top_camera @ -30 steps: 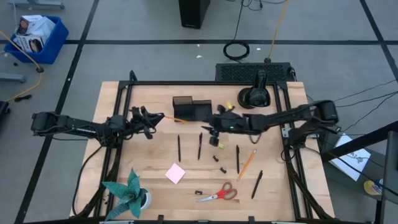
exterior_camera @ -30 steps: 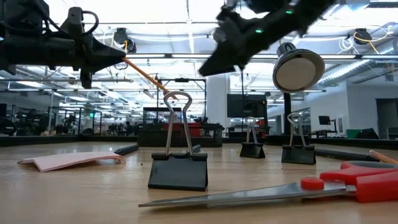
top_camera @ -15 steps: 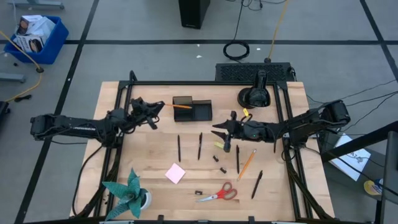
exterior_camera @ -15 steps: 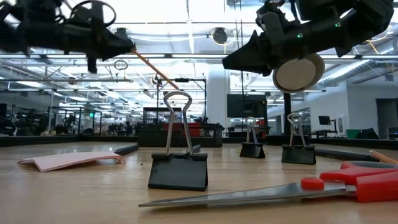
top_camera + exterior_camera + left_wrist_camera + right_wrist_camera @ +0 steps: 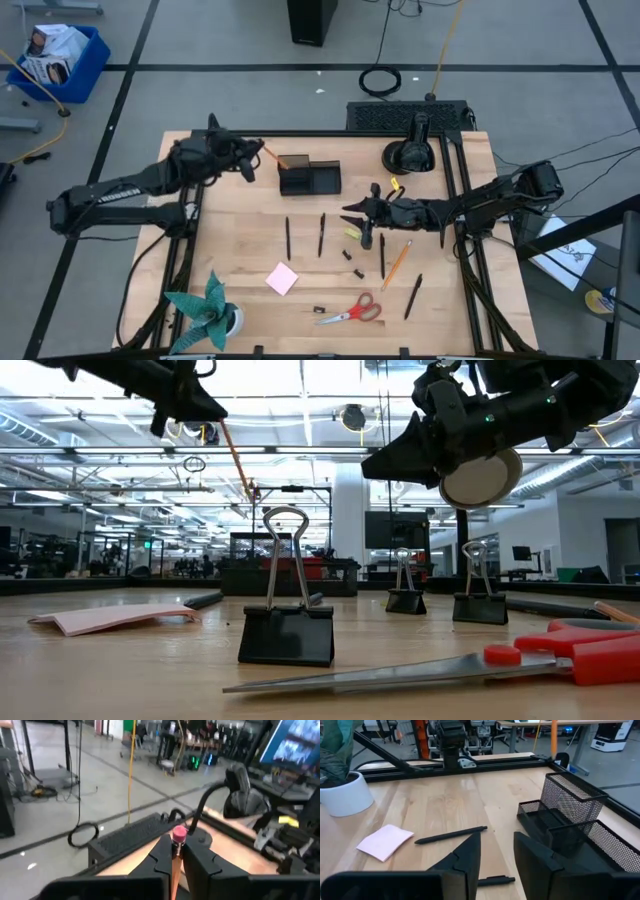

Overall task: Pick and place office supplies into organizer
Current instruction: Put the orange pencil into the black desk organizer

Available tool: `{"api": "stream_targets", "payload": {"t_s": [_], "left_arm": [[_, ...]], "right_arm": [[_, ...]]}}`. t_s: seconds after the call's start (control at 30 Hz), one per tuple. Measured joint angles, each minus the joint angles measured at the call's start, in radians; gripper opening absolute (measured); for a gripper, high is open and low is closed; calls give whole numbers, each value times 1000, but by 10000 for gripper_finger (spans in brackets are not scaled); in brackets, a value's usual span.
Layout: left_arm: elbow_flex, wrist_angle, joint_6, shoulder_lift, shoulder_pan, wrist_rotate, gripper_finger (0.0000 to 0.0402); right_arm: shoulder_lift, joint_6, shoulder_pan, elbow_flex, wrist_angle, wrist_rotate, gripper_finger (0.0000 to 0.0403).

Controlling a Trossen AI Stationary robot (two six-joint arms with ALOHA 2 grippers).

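Pencil [image 5: 270, 157], orange, is the item in hand: from above, the left gripper [image 5: 252, 160] pinches it at the back left of the table, its tip slanting toward the taller cup section of the organizer [image 5: 309, 176], while the right gripper [image 5: 352, 212] hovers mid-table with jaws spread, over the black pens [image 5: 321, 234] and the small yellow bit [image 5: 353, 232]. From table height the pencil [image 5: 236, 456] hangs steeply tilted, well above the binder clip [image 5: 286, 631] and scissors [image 5: 560, 657], so the drop should wait until the tip is inside the cup rim. The left wrist camera shows the pencil's pink eraser end [image 5: 179, 834] clamped between the fingers [image 5: 161, 854]; turning it more upright before letting go would, I judge, stop it glancing off the mesh wall. The right wrist camera sees the organizer [image 5: 570, 803] with the pencil [image 5: 553, 737] above it, and a pen [image 5: 451, 835] and pink sticky-note pad [image 5: 385, 841] lying loose.
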Motion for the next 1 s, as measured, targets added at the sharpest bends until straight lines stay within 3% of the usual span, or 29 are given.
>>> {"api": "stream_targets", "payload": {"t_s": [0.13, 0.37, 0.57, 0.67, 0.87, 1.0], "left_arm": [[64, -39, 1, 61, 50, 73, 11], [84, -14, 0, 225, 108, 105, 45], [84, 62, 26, 335, 131, 117, 17], [84, 108, 28, 355, 133, 127, 11], [84, 145, 41, 344, 135, 165, 35], [84, 148, 42, 323, 137, 142, 25]], "right_arm": [[0, 1, 0, 0, -1, 0, 109], [0, 1, 0, 0, -1, 0, 109], [0, 7, 0, 0, -12, -3, 109], [0, 9, 0, 0, -29, -2, 109], [0, 9, 0, 0, -41, -2, 109], [0, 9, 0, 0, -42, -2, 109]]}}
